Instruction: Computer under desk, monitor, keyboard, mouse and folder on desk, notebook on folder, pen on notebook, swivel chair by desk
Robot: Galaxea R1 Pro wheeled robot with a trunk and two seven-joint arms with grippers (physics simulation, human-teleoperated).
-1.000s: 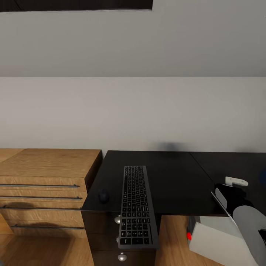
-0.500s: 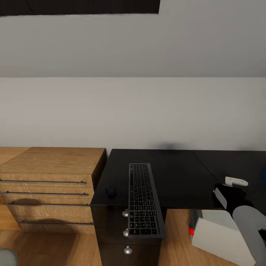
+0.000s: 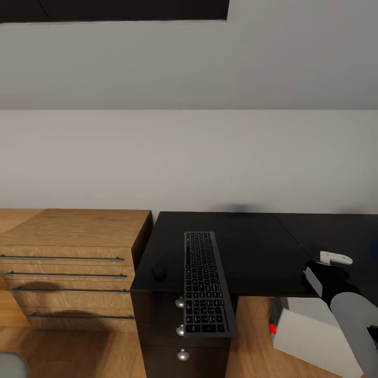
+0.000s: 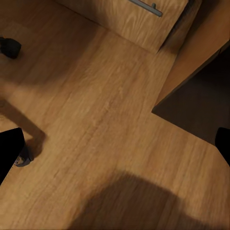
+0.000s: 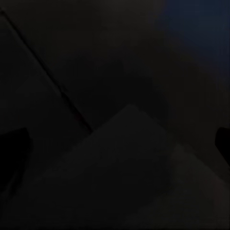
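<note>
The keyboard (image 3: 206, 284) serves as landmark: it lies lengthwise on the black bench (image 3: 252, 247), its near end hanging over the front edge above the drawer knobs (image 3: 180, 329). Just left of it, near the bench's front edge, sits the mouse (image 3: 157, 272). Below and right of it, under the bench, stands the white computer (image 3: 307, 333). Well right of it, the right tool (image 3: 331, 268) hovers at the bench edge; I cannot tell how far it is open. Left of the bench stands a wooden dresser (image 3: 73, 262). The left tool (image 4: 115, 143) hangs over wood floor (image 4: 96, 120), fingertips wide apart, holding nothing.
</note>
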